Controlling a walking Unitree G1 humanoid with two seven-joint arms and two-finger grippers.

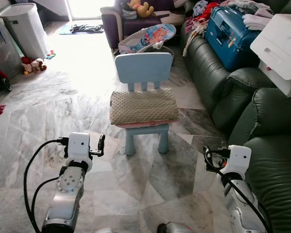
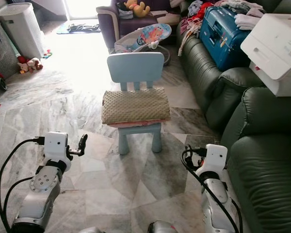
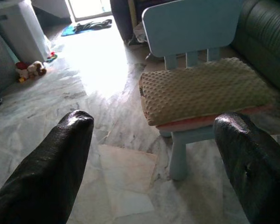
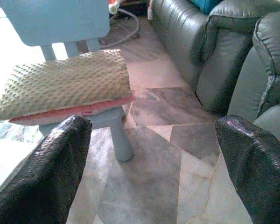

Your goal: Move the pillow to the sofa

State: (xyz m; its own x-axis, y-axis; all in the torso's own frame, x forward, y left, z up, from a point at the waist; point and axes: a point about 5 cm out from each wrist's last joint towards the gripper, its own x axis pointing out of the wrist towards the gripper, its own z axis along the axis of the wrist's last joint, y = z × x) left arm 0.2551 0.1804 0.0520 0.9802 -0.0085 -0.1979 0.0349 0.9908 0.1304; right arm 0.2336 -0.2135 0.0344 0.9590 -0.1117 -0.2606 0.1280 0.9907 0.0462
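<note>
One pillow on blue chair; left gripper, right gripper jaws spread.

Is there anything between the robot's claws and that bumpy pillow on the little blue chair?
Nothing visible. Bare marble floor lies between both open grippers, left and right, and the pillow resting on the blue chair.
</note>
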